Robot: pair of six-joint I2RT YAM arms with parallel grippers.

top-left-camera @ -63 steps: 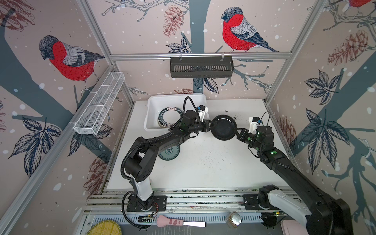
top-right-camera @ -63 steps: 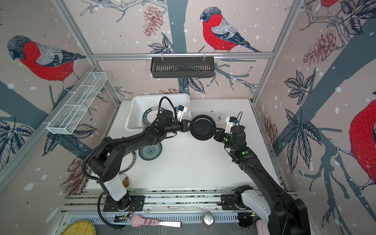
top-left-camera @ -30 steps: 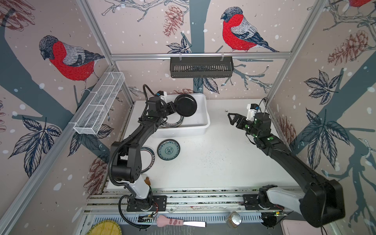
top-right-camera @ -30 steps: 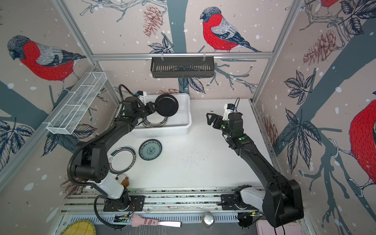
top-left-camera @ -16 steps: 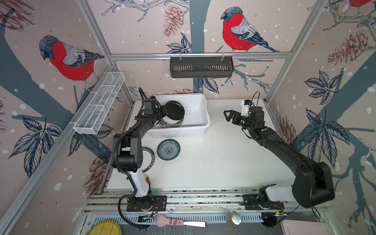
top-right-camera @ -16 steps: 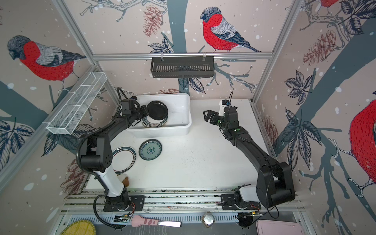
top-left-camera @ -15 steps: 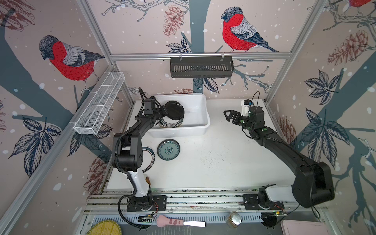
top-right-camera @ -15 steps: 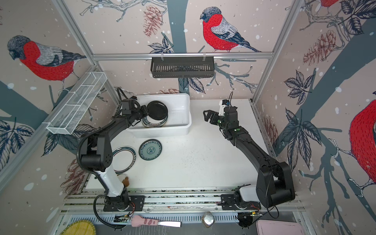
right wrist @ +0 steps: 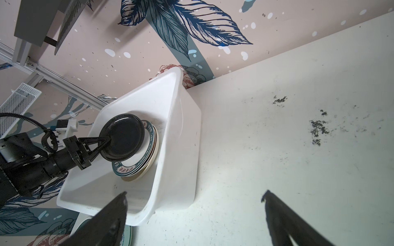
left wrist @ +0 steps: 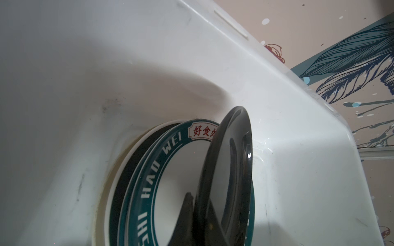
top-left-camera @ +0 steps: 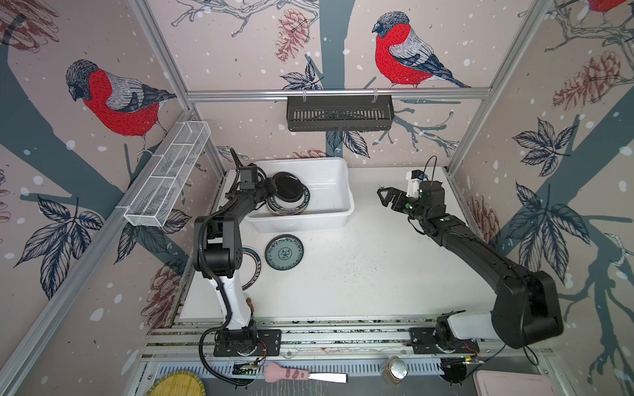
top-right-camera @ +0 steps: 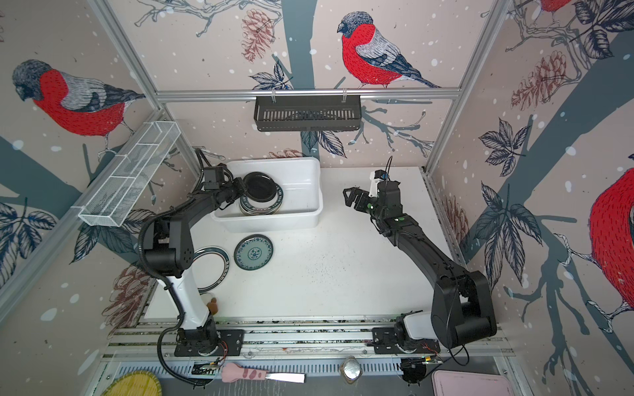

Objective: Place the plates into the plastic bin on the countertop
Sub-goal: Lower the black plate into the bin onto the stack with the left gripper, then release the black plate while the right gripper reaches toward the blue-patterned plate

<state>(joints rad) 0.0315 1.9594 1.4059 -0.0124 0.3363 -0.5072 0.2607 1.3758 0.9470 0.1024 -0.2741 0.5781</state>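
1. Near edge, off the countertop (top-left-camera: 360,274): a yellow woven mat (top-left-camera: 176,385) at the left, and a pink-handled tool (top-left-camera: 302,375) nearer the middle.
2. Countertop is white and specked. Two plates lie flat on it at the near-left, outside the bin. The lettered-rim plate (top-right-camera: 212,271) is partly under the left arm. The teal patterned plate (top-left-camera: 284,252) is just right of it, not touching, on the near side of the bin.
3. Right gripper (top-left-camera: 381,198) is mid-right above the countertop, well apart from the bin and pointing left. Its fingers (right wrist: 110,217) are spread wide with nothing between them.
4. Plastic bin (top-left-camera: 338,192) sits far-left, with its far side at the wall. A plate stack (top-left-camera: 290,207) is in its left half and the right half is bare. The top of the stack has a white centre and a teal lettered rim, with dark and cream edges below it.
5. Left gripper (top-left-camera: 272,188) reaches in over the bin's left rim, clamped tight on the left edge of the glossy black plate (top-left-camera: 287,188). The plate is inside the bin, over the stack and tilted. The left wrist view shows a gap to the top plate at its free edge. Can't tell if they touch at the gripped edge.
6. Far wall: a black slotted basket (top-left-camera: 339,115) on the rail. Left wall: a white wire rack (top-left-camera: 168,175).
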